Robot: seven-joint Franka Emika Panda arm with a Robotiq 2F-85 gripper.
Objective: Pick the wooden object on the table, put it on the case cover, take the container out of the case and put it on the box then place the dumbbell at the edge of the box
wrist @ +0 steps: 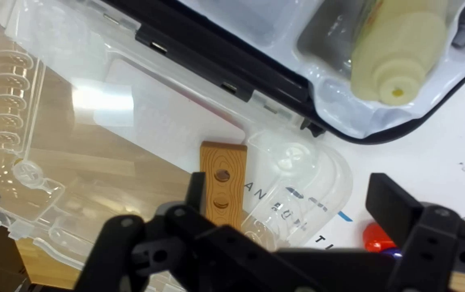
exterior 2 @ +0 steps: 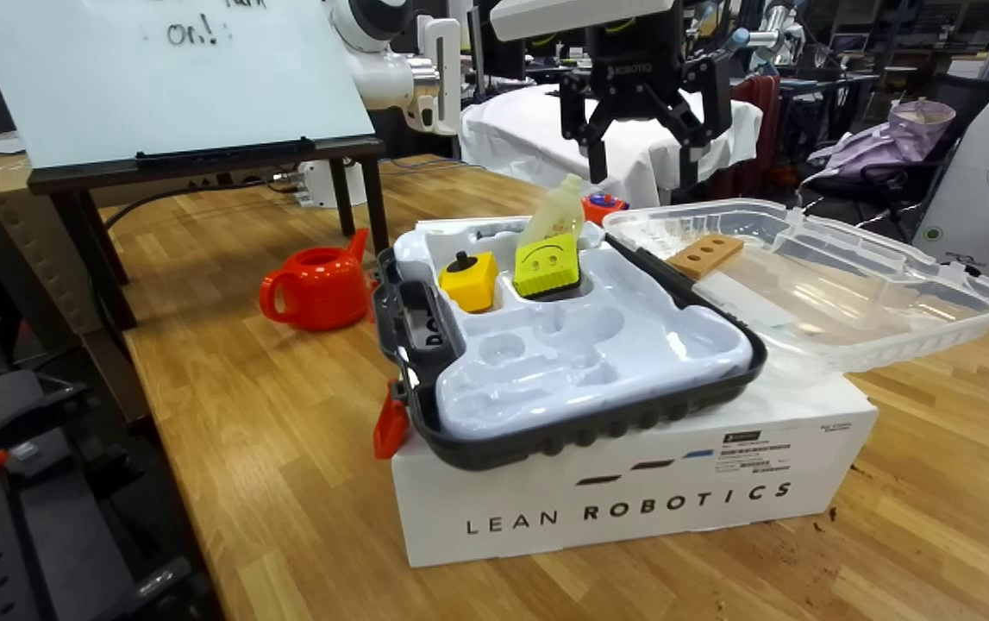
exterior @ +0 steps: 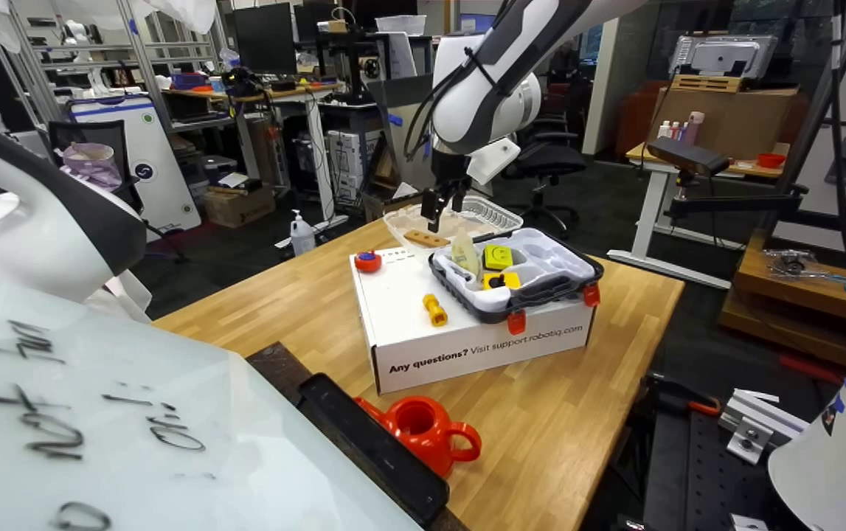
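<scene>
Gripper [exterior 2: 643,171] stands spread, nothing held, wooden object [wrist: 223,188] rests on the case cover [exterior 2: 882,285]; probable risk: a low swing toward the case [exterior 2: 632,354] could nudge that cover, which juts past the box [exterior: 397,302] over the tabletop [exterior 2: 270,448], and slide the object on likely slick plastic.

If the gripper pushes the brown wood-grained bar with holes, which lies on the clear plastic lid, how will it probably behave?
The brown bar is probably stiff: it looks like a straight, thick slab. Its flat faces make rolling unlikely. It may slide, since the clear lid beneath looks glossy.
</scene>
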